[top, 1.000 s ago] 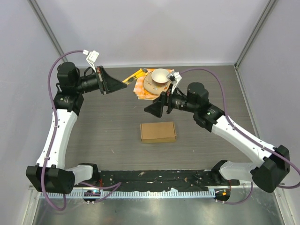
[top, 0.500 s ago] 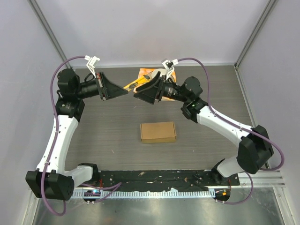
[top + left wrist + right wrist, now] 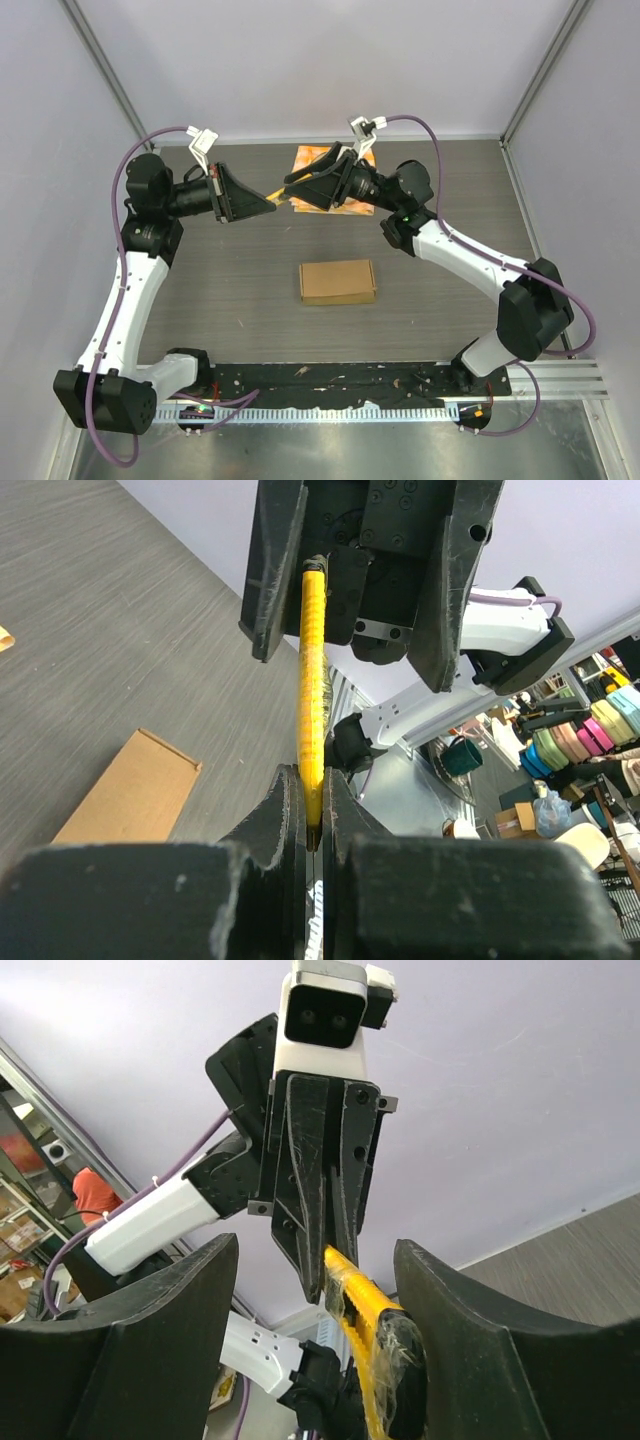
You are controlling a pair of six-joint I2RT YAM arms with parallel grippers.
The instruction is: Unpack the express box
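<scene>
Left gripper (image 3: 313, 792): jaws clamped together on one end of a yellow utility knife (image 3: 314, 680), which the left wrist view shows edge-on. In the top view this gripper (image 3: 270, 206) is held above the table, pointing toward the right arm.

Right gripper (image 3: 315, 1360): jaws standing apart, one finger on each side of the knife's other end. In the right wrist view the knife (image 3: 375, 1345) lies closer to the finger (image 3: 470, 1350) on the right of the picture. Whether that finger touches it cannot be told.

Grippers together: tip to tip in the top view, with the right gripper (image 3: 292, 186) facing the left one and the knife (image 3: 281, 196) bridging the two.

Utility knife: carried in the air, gripped by the left gripper alone. Whether a blade is out cannot be told.

Express box (image 3: 338, 282): lying flat and closed on the grey table (image 3: 230, 290), near its middle. It is nearer the arm bases than both grippers and well apart from them, with nothing touching it. The left wrist view shows one end of the box (image 3: 130, 795), to the left of the knife.

Orange checkered cloth (image 3: 322, 158): at the far edge of the table, partly hidden behind the right gripper.
</scene>
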